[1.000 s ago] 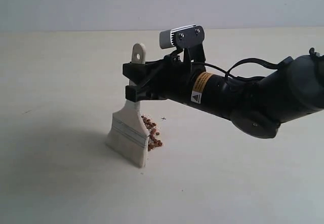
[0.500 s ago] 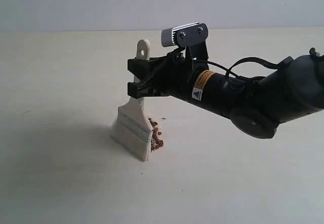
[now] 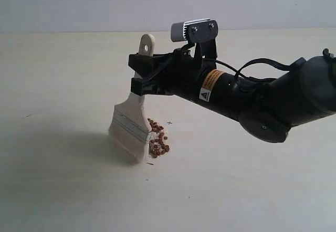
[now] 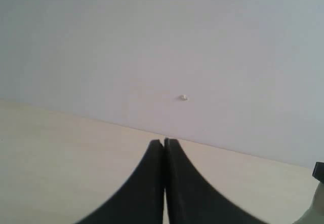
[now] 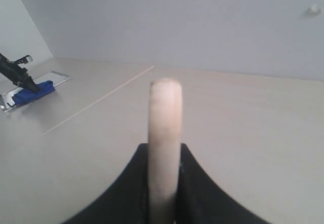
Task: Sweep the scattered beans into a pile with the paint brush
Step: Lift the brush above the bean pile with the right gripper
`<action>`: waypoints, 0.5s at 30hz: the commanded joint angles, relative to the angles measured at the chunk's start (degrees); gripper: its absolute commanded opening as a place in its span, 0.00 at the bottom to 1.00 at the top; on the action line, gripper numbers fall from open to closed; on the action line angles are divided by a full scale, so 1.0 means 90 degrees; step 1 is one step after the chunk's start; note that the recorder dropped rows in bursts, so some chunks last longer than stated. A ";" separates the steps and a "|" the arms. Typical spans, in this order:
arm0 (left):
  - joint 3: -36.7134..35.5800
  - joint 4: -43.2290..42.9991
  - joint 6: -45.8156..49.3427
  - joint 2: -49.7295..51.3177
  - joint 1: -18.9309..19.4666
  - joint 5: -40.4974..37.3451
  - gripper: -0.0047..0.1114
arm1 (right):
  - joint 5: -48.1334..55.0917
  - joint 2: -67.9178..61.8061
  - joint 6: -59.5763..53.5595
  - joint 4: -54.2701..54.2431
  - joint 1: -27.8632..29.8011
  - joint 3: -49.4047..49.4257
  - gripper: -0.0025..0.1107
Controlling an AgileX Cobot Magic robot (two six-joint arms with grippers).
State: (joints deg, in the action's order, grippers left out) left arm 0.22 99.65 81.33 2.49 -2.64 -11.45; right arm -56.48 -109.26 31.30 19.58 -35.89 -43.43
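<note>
In the exterior view, the right fingers (image 3: 144,63) are clamped on the brush (image 3: 130,129) high on its handle. That grip lets the tilted bristles reach the bench (image 3: 63,179) and press against the beans (image 3: 157,143). The beans lie in a tight cluster touching the bristles on the arm's side, so the gathering looks nearly done.

In the left wrist view, the left fingers (image 4: 147,188) are pressed together on nothing, facing the wall (image 4: 152,41), seemingly parked out of the way.

In the right wrist view, the brush (image 5: 164,133) stands straight between the fingers (image 5: 195,193), squarely gripped, probably for steady strokes.
</note>
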 commanded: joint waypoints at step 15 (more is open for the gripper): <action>-0.0024 0.0033 -0.0040 -0.0045 -0.0029 -0.0026 0.04 | 0.0080 0.0630 0.1247 0.5362 0.1776 -0.1557 0.02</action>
State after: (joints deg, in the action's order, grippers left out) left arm 0.22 99.65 81.33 2.49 -2.64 -11.45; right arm -52.65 -102.88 38.96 58.88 -20.79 -53.39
